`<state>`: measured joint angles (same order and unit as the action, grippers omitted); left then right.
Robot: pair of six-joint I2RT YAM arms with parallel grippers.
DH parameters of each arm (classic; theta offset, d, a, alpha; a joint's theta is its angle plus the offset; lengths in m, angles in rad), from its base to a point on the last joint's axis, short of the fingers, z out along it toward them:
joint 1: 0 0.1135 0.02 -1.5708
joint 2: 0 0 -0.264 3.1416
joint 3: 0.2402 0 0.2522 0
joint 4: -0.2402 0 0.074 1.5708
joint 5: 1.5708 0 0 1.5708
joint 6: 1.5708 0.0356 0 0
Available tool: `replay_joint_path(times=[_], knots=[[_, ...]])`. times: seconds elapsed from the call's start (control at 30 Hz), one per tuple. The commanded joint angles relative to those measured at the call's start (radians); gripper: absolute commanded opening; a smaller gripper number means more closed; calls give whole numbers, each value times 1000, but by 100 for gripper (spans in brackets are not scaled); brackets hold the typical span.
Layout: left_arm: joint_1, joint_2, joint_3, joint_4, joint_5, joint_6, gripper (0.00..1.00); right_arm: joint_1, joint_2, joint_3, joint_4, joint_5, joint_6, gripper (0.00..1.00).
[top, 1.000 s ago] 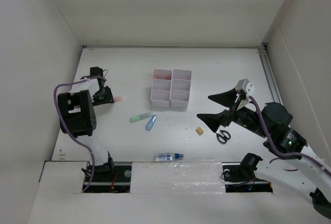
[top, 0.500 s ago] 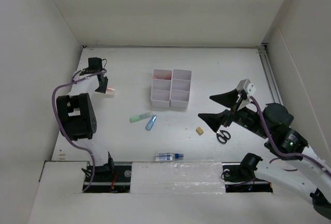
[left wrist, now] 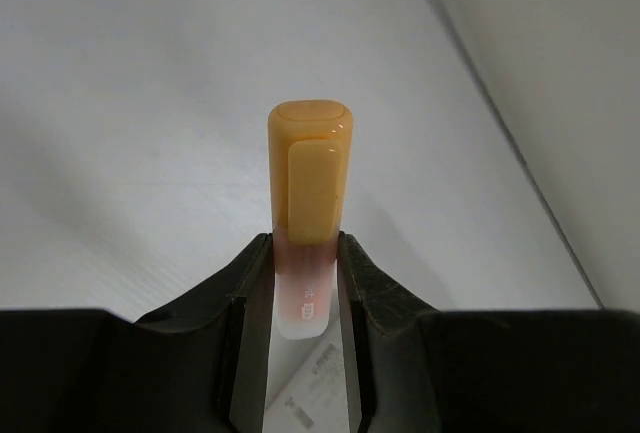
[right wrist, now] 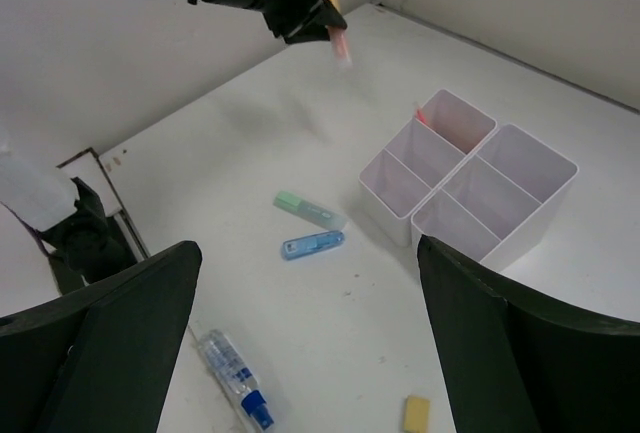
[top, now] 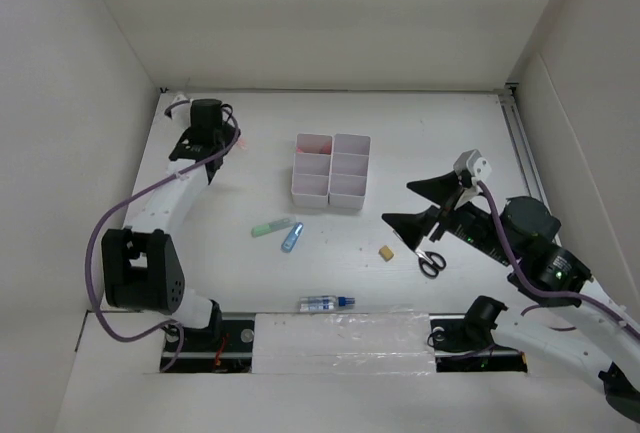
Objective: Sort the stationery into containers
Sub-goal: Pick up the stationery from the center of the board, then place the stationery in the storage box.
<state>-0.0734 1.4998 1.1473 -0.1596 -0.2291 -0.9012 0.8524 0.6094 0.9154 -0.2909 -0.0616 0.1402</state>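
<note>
Holding an orange-capped, pink-bodied pen (left wrist: 308,183) by its barrel, the left gripper (left wrist: 306,258) has both fingers pressed against it, with the cap projecting past the tips. It is raised over the far-left corner of the white table (top: 450,133), close to the left wall. Bare surface separates it from the white plastic six-compartment organizer (top: 346,196), which is well apart.

The right gripper (top: 395,205) is spread wide with nothing between its fingers. It is raised over the right half, near the tan eraser cube (top: 385,251) and the black-handled scissors (top: 431,263).

The light green marker (top: 270,227) and small blue tube (top: 292,238) lie just beside each other in front of the organizer. The clear blue-capped bottle (top: 326,303) lies near the front edge.

Only the left wrist view shows the grip clearly. The right wrist view shows a pink item (right wrist: 440,118) in a far compartment of the organizer. The scissors appear only from overhead.

The surface is matt white, with white walls on three sides and a glossy strip (top: 340,338) between the arm bases.
</note>
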Motion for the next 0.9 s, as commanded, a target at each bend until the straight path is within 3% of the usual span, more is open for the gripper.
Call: replay_joint_path(times=[0.0, 0.13, 0.4, 0.6, 0.73, 0.87], knots=[[-94, -96, 38, 138, -30, 162, 0, 7, 9, 30, -16, 42, 15, 95], [-221, -191, -40, 304, -38, 275, 0, 7, -3, 39, -39, 107, 15, 95], [-403, -177, -75, 509, -52, 373, 0, 7, -28, 71, -96, 204, 24, 95], [-483, -41, -75, 710, -10, 396, 0, 7, -37, 80, -116, 243, 33, 95], [-591, 75, -11, 756, -82, 476, 0, 7, -46, 80, -126, 252, 53, 95], [-602, 134, 34, 756, -108, 486, 0, 7, -46, 80, -137, 243, 64, 95]])
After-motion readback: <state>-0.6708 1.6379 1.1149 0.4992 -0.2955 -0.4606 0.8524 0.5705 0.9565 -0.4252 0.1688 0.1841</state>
